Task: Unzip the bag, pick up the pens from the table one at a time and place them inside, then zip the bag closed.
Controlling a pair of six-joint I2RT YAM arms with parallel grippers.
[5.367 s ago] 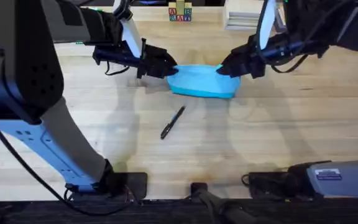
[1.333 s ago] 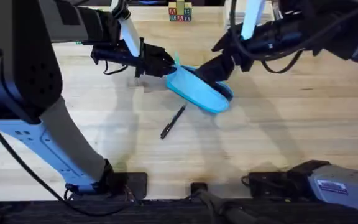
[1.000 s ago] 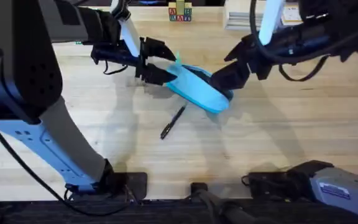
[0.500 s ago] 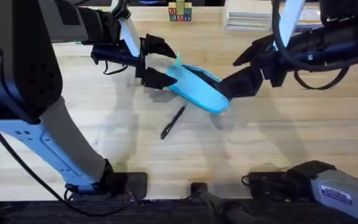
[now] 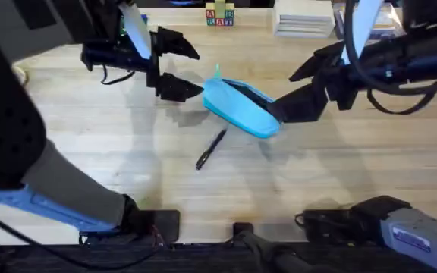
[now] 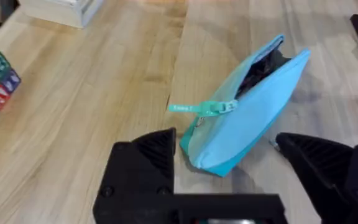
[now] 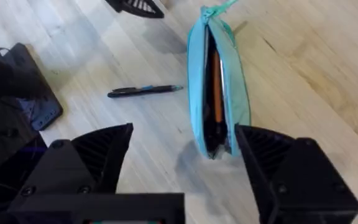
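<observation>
The bag (image 5: 240, 106) is seen lying on the desk (image 5: 355, 174) toward the far edge, near the middle, set at a slant and touched by neither arm. Its zipper is already drawn open, so that the dark inside is exposed; something orange is seen within in the right wrist view, though what it is cannot be told. The pale green zip pull (image 6: 202, 108) sticks out at the end nearest the left gripper (image 5: 174, 70), whose jaws are spread wide just beside that end. The right gripper (image 5: 303, 89) is held near the opposite end, jaws wide apart too. Both appear placed to leave the mouth free for loading. One bag is counted, and one pen (image 5: 211, 149), lying alone nearer the front edge, apart from the bag.
</observation>
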